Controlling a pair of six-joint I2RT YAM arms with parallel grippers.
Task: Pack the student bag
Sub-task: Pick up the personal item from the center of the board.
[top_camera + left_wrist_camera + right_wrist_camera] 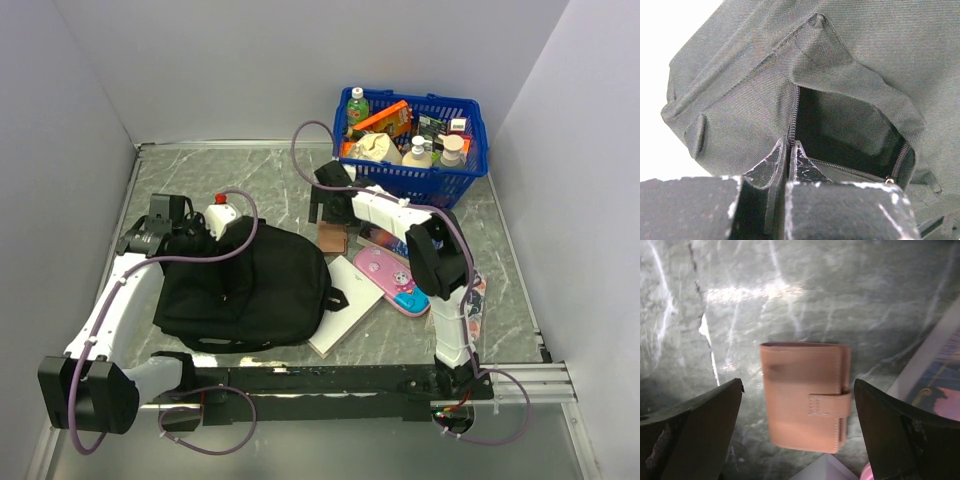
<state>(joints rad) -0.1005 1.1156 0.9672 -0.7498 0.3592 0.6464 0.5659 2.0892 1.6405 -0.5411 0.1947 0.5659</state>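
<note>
The student bag [250, 285], a black fabric backpack, lies on the left half of the table. My left gripper [192, 228] is at its far left end, shut on the zip edge of the bag's mouth. In the left wrist view the closed fingertips [801, 152] pinch the fabric beside the zip, and the opening [850, 132] gapes dark to the right. My right gripper [322, 208] is open, hovering over a tan leather wallet [332, 239]. In the right wrist view the wallet [802, 395] lies flat on the marble between the two spread fingers, apart from both.
A white notebook [345, 305] and a pink pencil case [390, 280] lie right of the bag, close to the wallet. A blue plastic basket [470, 165] of groceries stands at the back right. Grey walls close in the table on three sides.
</note>
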